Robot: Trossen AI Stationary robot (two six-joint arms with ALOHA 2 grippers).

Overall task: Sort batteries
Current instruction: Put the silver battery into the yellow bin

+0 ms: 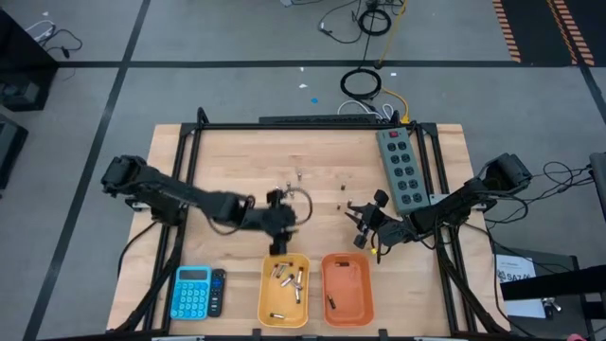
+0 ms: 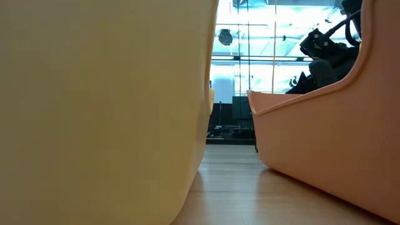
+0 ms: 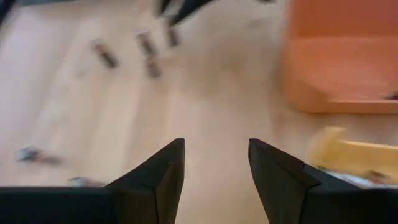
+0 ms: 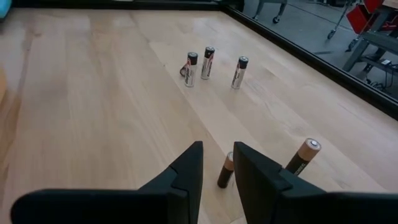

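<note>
Several batteries lie in the yellow tray (image 1: 284, 289), and two lie in the orange tray (image 1: 347, 287). Loose batteries (image 1: 299, 175) stand on the wooden table; the right wrist view shows five upright (image 4: 208, 63). My left gripper (image 3: 216, 155) hangs open over bare wood just beyond the yellow tray's far edge (image 1: 292, 224), with nothing between its fingers. My right gripper (image 4: 217, 158) is low over the table right of centre (image 1: 354, 214), fingers a little apart. A small dark battery (image 4: 226, 170) stands beyond their tips. A copper-topped battery (image 4: 303, 157) stands beside one finger. My right gripper has the small dark battery beyond its fingertips, and neither finger touches it. The fingers come in nearly level from the table's right side. The battery stands upright with its foot on the wood.
A grey power strip (image 1: 402, 166) lies at the far right. A blue calculator (image 1: 192, 292) sits at the near left, next to a dark remote-like thing. In the low view the yellow tray wall (image 2: 100, 112) and the orange tray wall (image 2: 325, 150) stand close.
</note>
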